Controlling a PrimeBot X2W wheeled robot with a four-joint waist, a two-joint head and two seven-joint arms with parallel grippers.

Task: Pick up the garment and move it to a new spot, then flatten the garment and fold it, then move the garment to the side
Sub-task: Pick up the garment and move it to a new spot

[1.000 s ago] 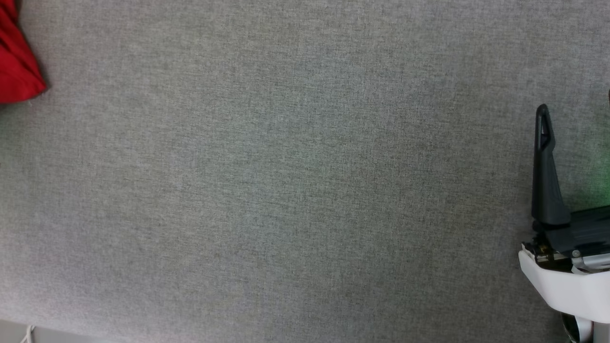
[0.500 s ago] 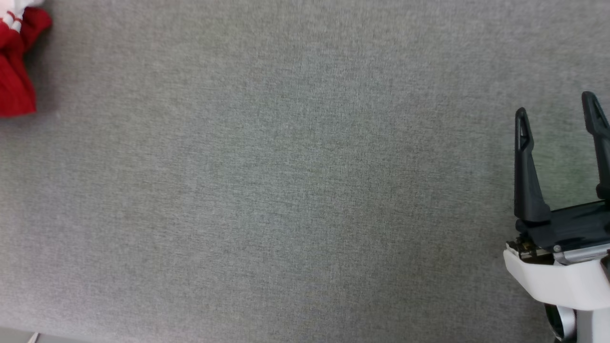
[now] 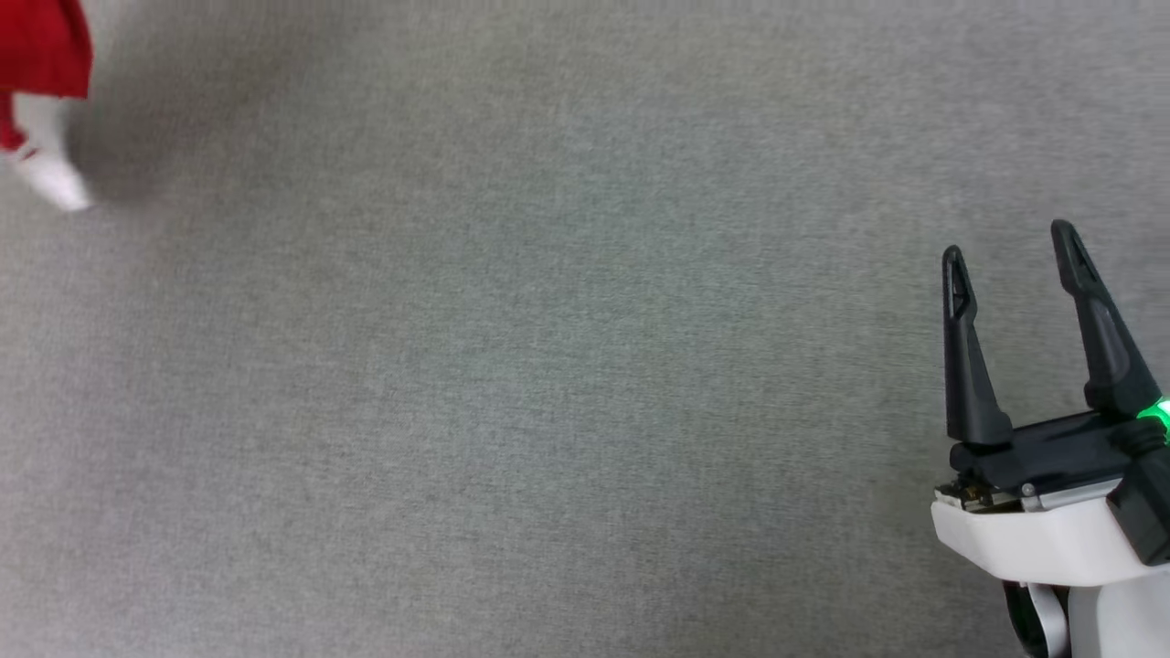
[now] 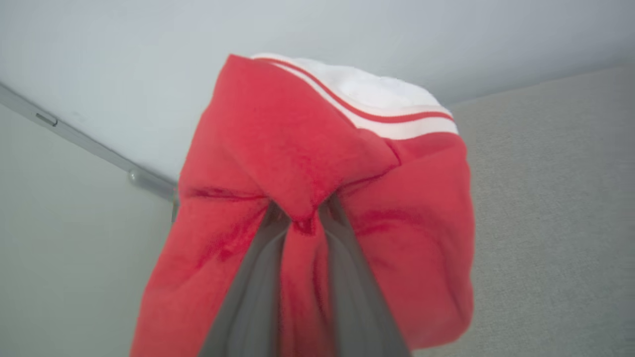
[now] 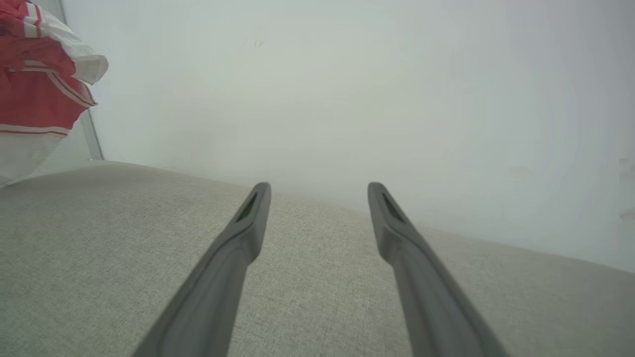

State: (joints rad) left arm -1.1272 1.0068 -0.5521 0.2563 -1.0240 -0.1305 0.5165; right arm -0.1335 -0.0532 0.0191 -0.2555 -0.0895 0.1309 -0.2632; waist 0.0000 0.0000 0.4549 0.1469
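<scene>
The garment [image 4: 278, 148] is a red shirt with a white, red-striped sleeve. It hangs bunched from my left gripper [image 4: 302, 218], whose two fingers are shut on a pinch of its red fabric. In the head view a red and white end of the garment [image 3: 41, 100] shows at the top left corner, above the grey surface. From the right wrist view the garment [image 5: 42, 84] hangs at the far left, its white hem low over the surface. My right gripper [image 3: 1013, 251] stands open at the lower right with nothing between its fingers [image 5: 248, 218].
A grey fabric-covered table [image 3: 548, 366] spreads across the head view. A pale wall [image 5: 347, 89] rises behind its far edge, with a thin metal strip [image 4: 74, 139] running along it.
The hanging garment has risen and swung, its white sleeve end now lowest at the top left. The right gripper has come further into view, shifting left and down, both fingers now showing.
</scene>
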